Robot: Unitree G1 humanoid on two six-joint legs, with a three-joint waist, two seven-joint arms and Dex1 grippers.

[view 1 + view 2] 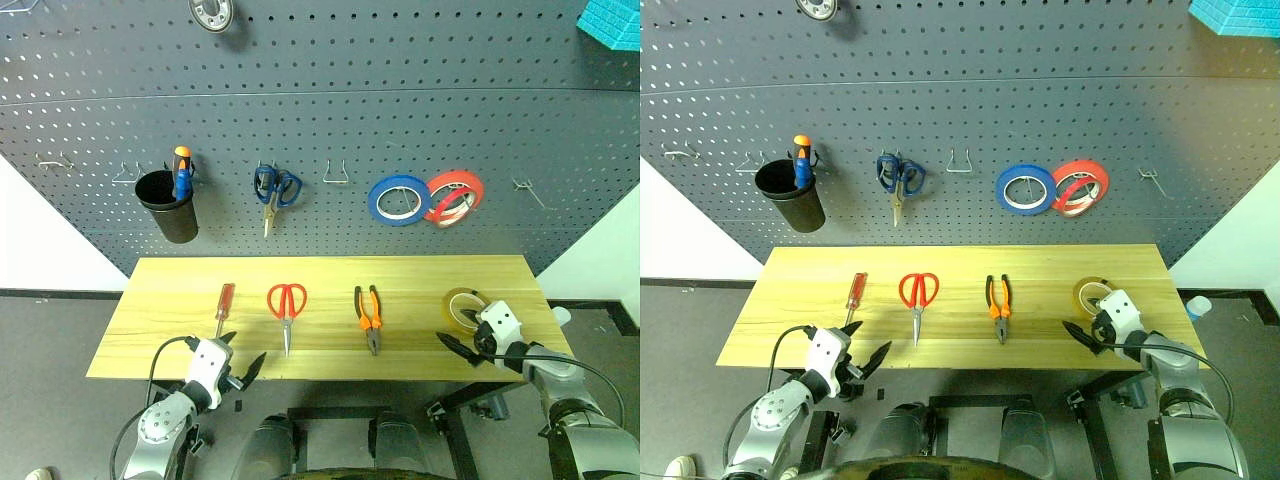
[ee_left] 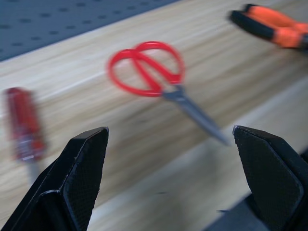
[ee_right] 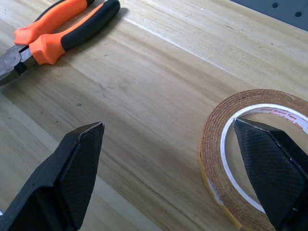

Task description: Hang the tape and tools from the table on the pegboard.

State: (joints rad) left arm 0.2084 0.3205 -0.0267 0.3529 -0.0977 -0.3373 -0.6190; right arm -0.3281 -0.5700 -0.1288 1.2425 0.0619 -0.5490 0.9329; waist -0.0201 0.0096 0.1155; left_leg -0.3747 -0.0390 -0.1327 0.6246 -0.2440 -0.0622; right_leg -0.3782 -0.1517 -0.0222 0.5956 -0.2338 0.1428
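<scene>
On the table (image 1: pixel 420 275), four things lie in a row across the middle of the frame: the screwdriver (image 1: pixel 224 305) at left, then the scissors (image 1: pixel 286 308), the pliers (image 1: pixel 369 315), and the tape (image 1: pixel 463 308) at right. All four lie flat on the wood, well apart from each other.

The left gripper (image 1: pixel 243 365) sits at the lower left, at the table's near edge, jaws spread wide and empty. In its wrist view the scissors lie ahead between the two fingers (image 2: pixel 84 175), not touched; the screwdriver lies off to one side and the pliers' handles to the other.

The right gripper (image 1: pixel 462 348) sits at the lower right, jaws spread wide, holding nothing. The tape lies just beside it: in the wrist view one finger (image 3: pixel 267 168) overlaps the roll's hole, while the other stands over bare wood.

The pegboard (image 1: pixel 330 100) fills the upper frame.
</scene>
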